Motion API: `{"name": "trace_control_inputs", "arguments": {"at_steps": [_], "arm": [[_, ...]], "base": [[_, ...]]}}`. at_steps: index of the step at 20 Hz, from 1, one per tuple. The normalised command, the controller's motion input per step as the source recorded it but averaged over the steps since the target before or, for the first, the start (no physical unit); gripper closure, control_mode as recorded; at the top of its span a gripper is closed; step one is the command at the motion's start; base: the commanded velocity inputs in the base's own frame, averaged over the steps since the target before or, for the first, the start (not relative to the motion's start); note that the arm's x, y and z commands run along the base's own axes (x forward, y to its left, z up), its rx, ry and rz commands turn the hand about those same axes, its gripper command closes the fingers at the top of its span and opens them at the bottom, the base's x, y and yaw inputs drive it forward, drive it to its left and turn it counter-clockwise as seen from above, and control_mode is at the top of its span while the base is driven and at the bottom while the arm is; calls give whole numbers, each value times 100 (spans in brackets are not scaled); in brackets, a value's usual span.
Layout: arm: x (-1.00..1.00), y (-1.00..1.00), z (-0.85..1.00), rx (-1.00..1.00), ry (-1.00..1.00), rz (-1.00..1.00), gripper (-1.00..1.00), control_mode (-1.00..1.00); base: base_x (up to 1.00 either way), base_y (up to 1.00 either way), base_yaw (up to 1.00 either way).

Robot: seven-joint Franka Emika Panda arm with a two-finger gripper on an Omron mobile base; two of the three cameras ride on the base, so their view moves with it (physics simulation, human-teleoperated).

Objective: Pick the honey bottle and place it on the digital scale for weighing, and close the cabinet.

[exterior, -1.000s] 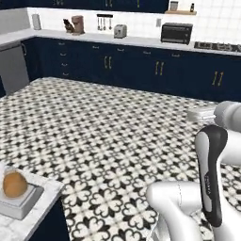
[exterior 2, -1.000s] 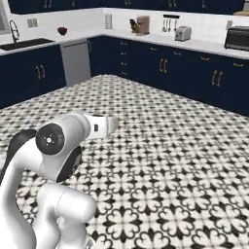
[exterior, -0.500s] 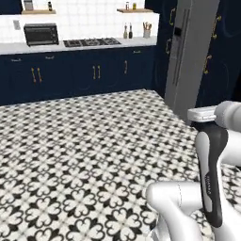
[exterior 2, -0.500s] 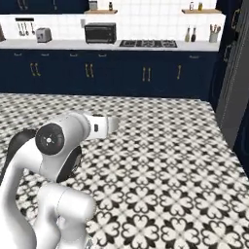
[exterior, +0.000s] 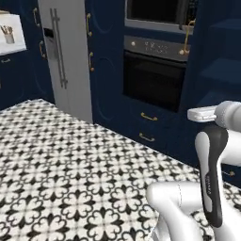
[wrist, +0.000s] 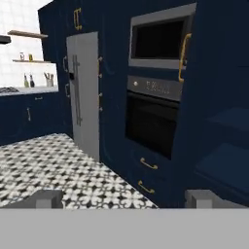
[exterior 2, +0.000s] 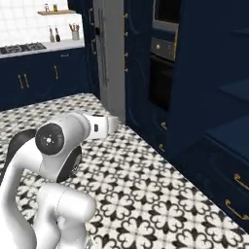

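Note:
The honey bottle and the digital scale are out of view. The cabinet (wrist: 214, 102) is a tall navy unit at the right, and it stands open. A long brass handle (wrist: 184, 54) runs down its door edge, and inner shelves (wrist: 226, 116) show behind it. The left base view shows the cabinet (exterior: 207, 75) with its shelves (exterior: 226, 70). From the right base camera the cabinet (exterior 2: 204, 73) has lower drawers (exterior 2: 228, 180) with brass pulls. My gripper (wrist: 125, 199) is open with nothing between its fingertips (wrist: 46, 198). It hangs over the floor, well short of the cabinet and facing it.
A steel fridge (exterior: 66, 61) stands left of a built-in oven (exterior: 153, 77), with a microwave (wrist: 158, 41) above it. Black-and-white patterned floor (exterior: 61, 179) stretches in front. A counter with a utensil holder (exterior 2: 74, 35) lies far left.
The whole picture has swung: the base turned from the counter run to the fridge, oven and open cabinet. The bottle on its grey block left the view. My gripper stayed open.

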Motion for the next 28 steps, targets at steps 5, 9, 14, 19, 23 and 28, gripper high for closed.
{"name": "trace_control_inputs", "arguments": {"at_steps": [5,9,14,19,23,28], "arm": [[0,0,0,0,0,0,-100,100],[0,0,0,0,0,0,-100,100],[0,0,0,0,0,0,-100,100],[0,0,0,0,0,0,-100,100],[0,0,0,0,0,0,-100,100],[0,0,0,0,0,0,-100,100]], "base": [[1,0,-93],[25,0,-84],[54,5,-76],[73,32,-48],[-2,35,-1],[4,97,1]]}}
